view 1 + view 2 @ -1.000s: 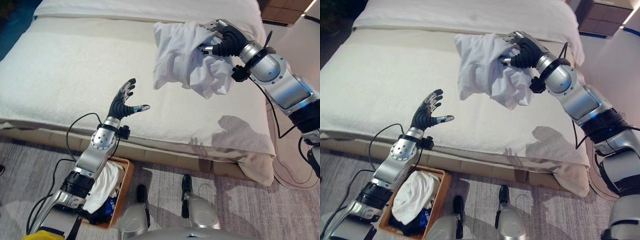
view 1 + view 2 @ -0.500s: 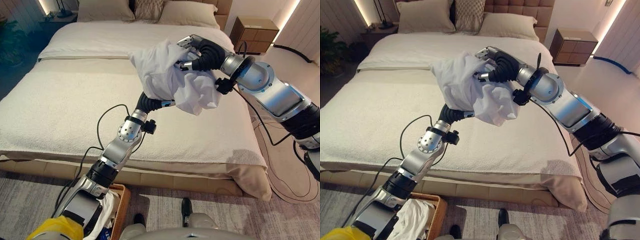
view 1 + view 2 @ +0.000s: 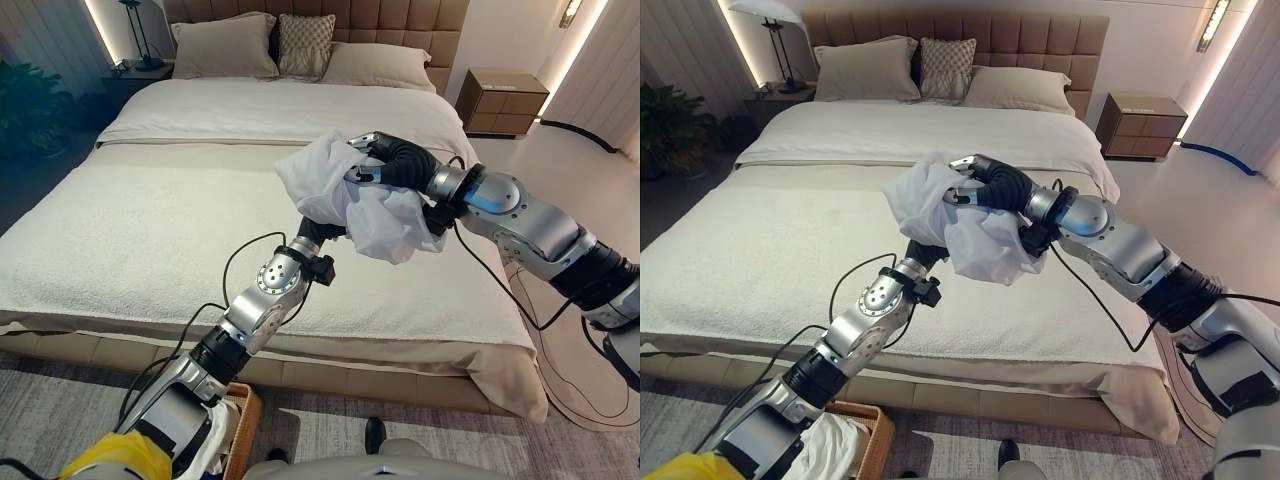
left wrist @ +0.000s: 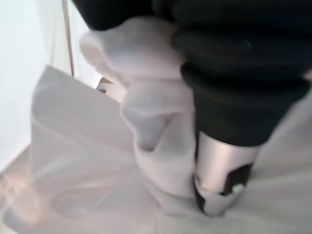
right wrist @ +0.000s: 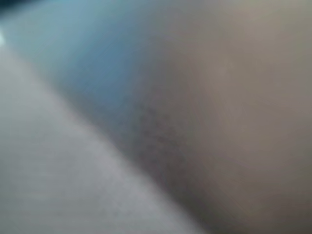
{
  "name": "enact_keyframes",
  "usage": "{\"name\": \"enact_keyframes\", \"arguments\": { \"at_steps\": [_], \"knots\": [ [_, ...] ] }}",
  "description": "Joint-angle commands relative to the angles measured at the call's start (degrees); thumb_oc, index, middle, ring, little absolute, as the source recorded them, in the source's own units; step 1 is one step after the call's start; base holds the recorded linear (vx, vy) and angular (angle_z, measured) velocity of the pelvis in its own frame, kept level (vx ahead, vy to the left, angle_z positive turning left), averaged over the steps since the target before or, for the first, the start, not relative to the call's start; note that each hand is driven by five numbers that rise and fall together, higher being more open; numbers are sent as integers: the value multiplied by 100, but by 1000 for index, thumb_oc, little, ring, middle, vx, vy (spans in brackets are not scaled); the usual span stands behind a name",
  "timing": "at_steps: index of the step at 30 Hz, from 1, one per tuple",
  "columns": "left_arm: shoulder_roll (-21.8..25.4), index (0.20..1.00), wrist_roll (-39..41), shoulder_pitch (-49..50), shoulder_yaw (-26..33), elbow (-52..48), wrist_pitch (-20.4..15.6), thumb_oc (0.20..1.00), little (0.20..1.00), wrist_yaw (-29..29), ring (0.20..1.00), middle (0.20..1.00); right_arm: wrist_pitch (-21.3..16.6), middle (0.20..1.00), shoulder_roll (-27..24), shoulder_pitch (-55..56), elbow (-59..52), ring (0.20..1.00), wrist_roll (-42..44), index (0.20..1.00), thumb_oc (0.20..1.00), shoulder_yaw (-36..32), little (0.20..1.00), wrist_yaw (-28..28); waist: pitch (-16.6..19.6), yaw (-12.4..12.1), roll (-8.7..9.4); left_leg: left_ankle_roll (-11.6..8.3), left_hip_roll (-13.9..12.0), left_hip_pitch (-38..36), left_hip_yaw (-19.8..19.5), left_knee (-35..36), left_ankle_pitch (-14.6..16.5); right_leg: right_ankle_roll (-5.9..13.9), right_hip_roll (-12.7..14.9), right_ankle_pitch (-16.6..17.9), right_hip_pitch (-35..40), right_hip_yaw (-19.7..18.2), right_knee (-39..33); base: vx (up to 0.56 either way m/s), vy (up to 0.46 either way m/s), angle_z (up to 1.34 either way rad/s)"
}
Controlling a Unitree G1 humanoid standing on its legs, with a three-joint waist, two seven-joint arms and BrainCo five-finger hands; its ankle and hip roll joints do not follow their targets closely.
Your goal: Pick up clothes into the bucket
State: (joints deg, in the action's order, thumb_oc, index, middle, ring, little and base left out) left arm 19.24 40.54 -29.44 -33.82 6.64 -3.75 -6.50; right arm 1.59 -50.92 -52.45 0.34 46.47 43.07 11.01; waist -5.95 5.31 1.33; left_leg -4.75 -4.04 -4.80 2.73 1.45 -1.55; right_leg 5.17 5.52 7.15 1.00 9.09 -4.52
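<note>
White crumpled cloth garment [image 3: 345, 195]: you see it held up above the cream-covered bed [image 3: 150, 220], bunched between both arms. Right robot hand [image 3: 385, 165]: fingers curled round the garment's top. Left robot hand [image 3: 312, 228]: reaching into the cloth from below, fingers buried, grip not readable. Woven brown basket [image 3: 855, 425]: on the floor by the bed, holding white clothes.
</note>
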Motion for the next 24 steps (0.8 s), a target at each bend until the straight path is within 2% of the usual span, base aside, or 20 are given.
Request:
{"name": "enact_keyframes", "arguments": {
  "at_steps": [1,2,4,5,14,16,17,19,20,21,22,23,24],
  "knots": [
    [-123,200,564,-294,-219,-141,-202,200,200,329,200,200,-416,222,310,27,-375,222,392,222,222,-228,222,51,307,-90,340,-68,116,283,-87,-391,246,264,190,-792,440,253,370,0,0,0],
    [-121,200,620,-236,-214,-151,-191,200,200,373,200,200,-422,382,317,87,-375,382,400,382,382,-279,382,45,317,-83,342,-67,120,276,-86,-387,250,265,192,-792,448,254,367,0,0,0],
    [-116,200,680,-101,-189,-167,-160,200,200,453,200,200,-427,624,311,211,-376,624,340,624,624,-421,624,17,347,-70,343,-60,125,250,-77,-364,260,268,199,-792,469,252,358,0,0,0],
    [-102,200,699,-50,-154,-190,-165,200,200,461,200,200,-437,1000,310,275,-391,1000,306,1000,1000,-496,1000,-1,353,-65,343,-55,128,245,-73,-358,262,270,204,-792,470,253,363,0,0,0],
    [-99,200,727,386,55,-219,-124,200,200,541,200,200,-499,1000,402,928,-464,1000,20,1000,1000,-1225,1000,-219,382,-31,321,-12,164,218,-78,-346,304,284,242,-810,470,230,399,0,0,0],
    [-96,200,643,603,241,-207,-106,200,200,537,200,200,-624,1000,657,1409,-476,1000,-362,1000,1000,-1904,1000,-539,379,-7,289,14,183,215,-87,-357,330,296,255,-819,469,223,427,9,17,1],
    [-183,200,630,762,353,-198,-106,200,200,496,200,200,-701,1000,1105,1883,-445,1000,-508,1000,1000,-2410,1000,-773,373,-3,271,39,194,209,-103,-356,346,297,261,-835,480,224,439,0,0,0],
    [-177,200,630,769,343,-201,-106,200,200,496,200,200,-695,1000,1111,1905,-459,1000,-513,1000,1000,-2424,1000,-776,377,-8,280,39,195,205,-103,-357,347,297,262,-838,484,225,439,0,0,0],
    [-290,200,458,1060,573,-195,-74,200,200,433,200,200,-706,1000,1742,2592,-479,1000,-880,1000,1000,-2941,1000,-997,375,-10,274,70,214,209,-119,-359,371,296,283,-867,478,241,485,0,0,0],
    [-286,200,457,1067,567,-198,-73,200,200,432,200,200,-699,1000,1747,2610,-495,1000,-887,1000,1000,-2948,1000,-1002,381,-13,279,70,214,208,-120,-359,372,296,284,-869,478,241,487,0,0,0],
    [-327,200,393,1170,653,-201,-61,200,200,409,200,200,-742,1000,1876,2839,-561,1000,-1184,1000,1000,-3171,1000,-1150,380,0,270,85,222,208,-128,-361,385,298,287,-884,473,238,515,23,22,4],
    [-363,200,231,1315,802,-175,-70,200,200,373,200,200,-809,1000,2086,3187,-663,1000,-2001,1000,1000,-3506,1000,-1417,392,13,260,117,241,209,-148,-373,414,301,300,-915,471,234,561,23,22,5],
    [-361,200,229,1321,796,-177,-69,200,200,372,200,200,-802,1000,2094,3203,-679,1000,-2014,1000,1000,-3511,1000,-1424,396,9,264,117,241,208,-148,-375,416,301,301,-918,471,233,564,16,15,7]
  ]
}}
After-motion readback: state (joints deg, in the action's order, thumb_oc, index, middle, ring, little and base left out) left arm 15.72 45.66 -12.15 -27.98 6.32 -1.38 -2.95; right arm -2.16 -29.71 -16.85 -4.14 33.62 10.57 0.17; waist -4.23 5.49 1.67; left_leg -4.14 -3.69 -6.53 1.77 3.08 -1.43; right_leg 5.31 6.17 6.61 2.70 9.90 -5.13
